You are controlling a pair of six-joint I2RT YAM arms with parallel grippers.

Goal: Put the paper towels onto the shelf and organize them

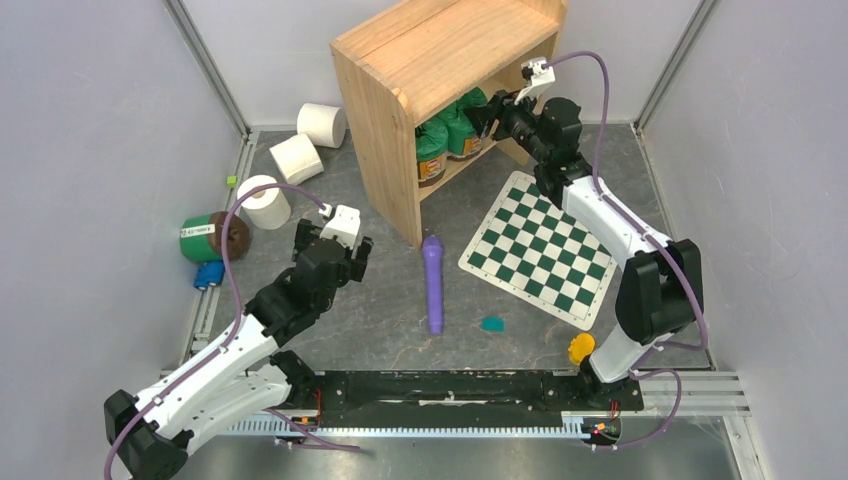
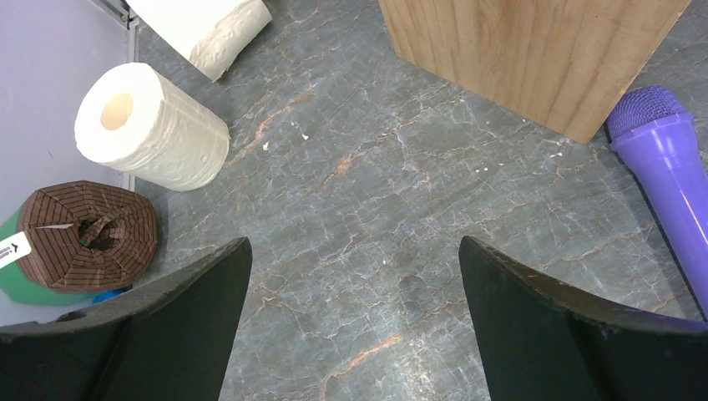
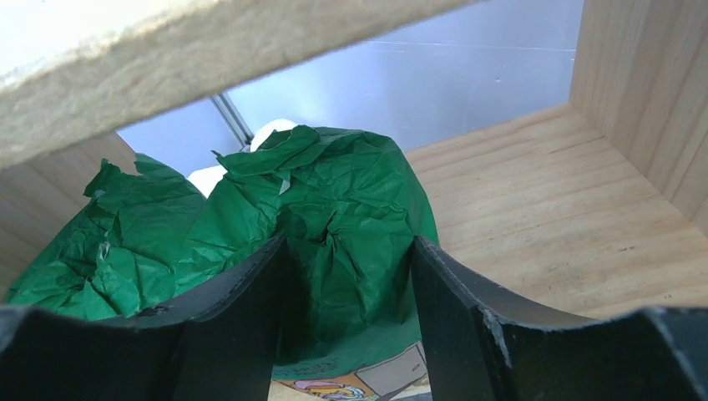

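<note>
Left gripper point(image 2: 352, 244) gapes wide — paper towels point(image 1: 296, 158) lie at the far-left corner of the table point(image 1: 395, 315), off the shelf point(image 1: 380, 140). Right gripper point(image 3: 347, 242) straddles a shelved green canister point(image 3: 351, 188); clamped or not, we can't tell.

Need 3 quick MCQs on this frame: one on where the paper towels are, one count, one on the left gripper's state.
1. Where do the paper towel rolls lie?
A) on the table, left of the shelf
B) on top of the shelf
C) inside the shelf

2. How many rolls are in view?
A) one
B) two
C) three

3. The left gripper is:
A) shut on a roll
B) open, holding nothing
C) shut, holding nothing

Answers:
1 A: the top view shows them on the table beside the shelf's left side panel.
2 C: three white rolls show there.
3 B: the left wrist view shows its jaws wide apart over bare table.
</note>
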